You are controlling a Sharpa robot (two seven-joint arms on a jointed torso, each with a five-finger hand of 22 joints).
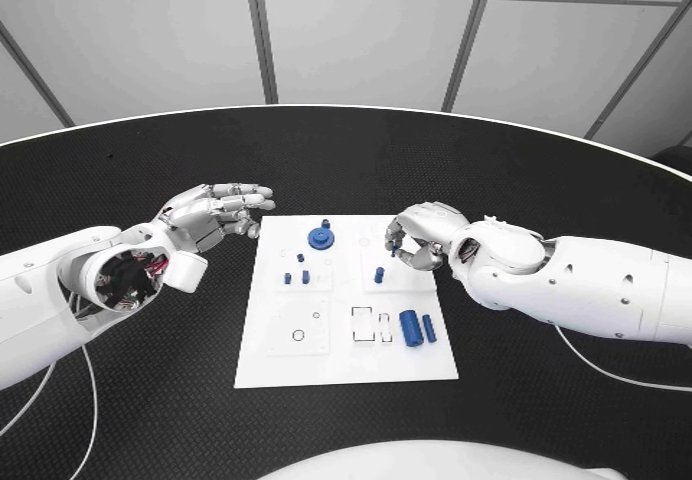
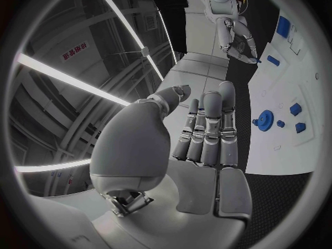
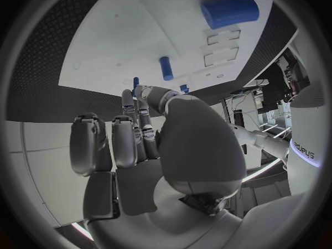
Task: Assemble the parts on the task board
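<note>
My right hand (image 1: 415, 237) hovers over the far right part of the white task board (image 1: 346, 365), thumb and a finger pinching a small blue peg (image 1: 389, 243). My left hand (image 1: 216, 213) floats over the black table (image 1: 346, 160) just beside the board's far left corner, fingers loosely apart, holding nothing. On the board, a blue gear (image 1: 320, 237) sits near the far edge, small blue pieces stand mid-board, and 2 blue cylinders (image 1: 417, 327) lie side by side near the right edge.
</note>
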